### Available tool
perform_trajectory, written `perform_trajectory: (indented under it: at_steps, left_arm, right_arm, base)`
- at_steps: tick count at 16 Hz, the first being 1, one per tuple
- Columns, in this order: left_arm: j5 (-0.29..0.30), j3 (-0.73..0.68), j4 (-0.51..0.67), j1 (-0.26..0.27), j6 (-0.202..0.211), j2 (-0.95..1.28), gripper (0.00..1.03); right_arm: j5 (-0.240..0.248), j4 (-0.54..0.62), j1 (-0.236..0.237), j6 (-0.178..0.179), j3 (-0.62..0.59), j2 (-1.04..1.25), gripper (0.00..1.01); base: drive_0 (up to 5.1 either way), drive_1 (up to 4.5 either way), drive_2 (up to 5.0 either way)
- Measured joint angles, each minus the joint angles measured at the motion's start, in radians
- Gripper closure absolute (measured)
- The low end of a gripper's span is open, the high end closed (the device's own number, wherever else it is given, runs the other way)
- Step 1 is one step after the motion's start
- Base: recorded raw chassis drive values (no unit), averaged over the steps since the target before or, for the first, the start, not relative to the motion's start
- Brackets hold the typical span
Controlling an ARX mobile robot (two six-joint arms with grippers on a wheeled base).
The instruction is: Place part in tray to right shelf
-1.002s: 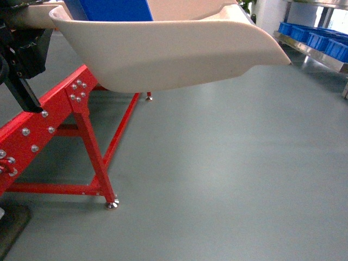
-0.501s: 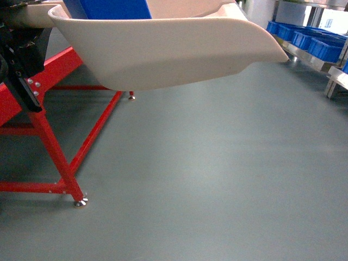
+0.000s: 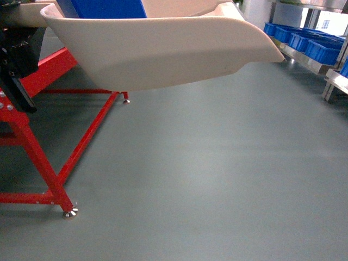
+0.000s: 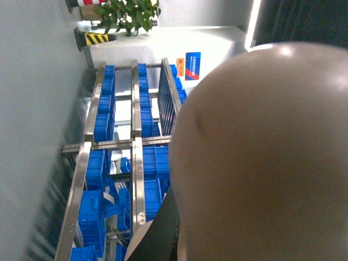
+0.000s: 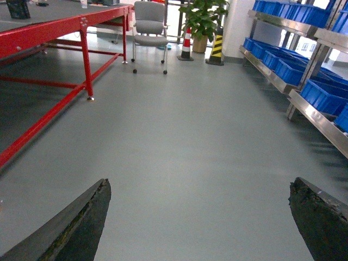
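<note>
The right gripper (image 5: 198, 217) has its jaws spread wide with nothing between them, free for the handover. The left gripper is hidden behind the tray (image 3: 163, 51), so its grip cannot be told. The tray rides level, high above the floor, keeping the part (image 3: 106, 8) seated inside while the right shelf (image 3: 307, 46) stands well apart at the right edge

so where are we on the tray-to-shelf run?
Done: the blue part already sits inside the tray. In hand: the tray is carried high across the head view, over bare floor beside the red table frame; what grips it is not visible. The right gripper is open and empty. Left: reach the steel shelf with blue crates at far right and set the tray down.
</note>
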Motion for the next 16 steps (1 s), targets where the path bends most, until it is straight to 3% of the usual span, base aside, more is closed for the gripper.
perform_trajectory:
  at_steps: [16]
  left_arm:
    - [-0.002, 0.000, 0.004, 0.002, 0.000, 0.000, 0.88]
  right_arm:
    - [0.000, 0.000, 0.000, 0.000, 0.000, 0.001, 0.03]
  base:
    - [4.9, -2.59, -2.6]
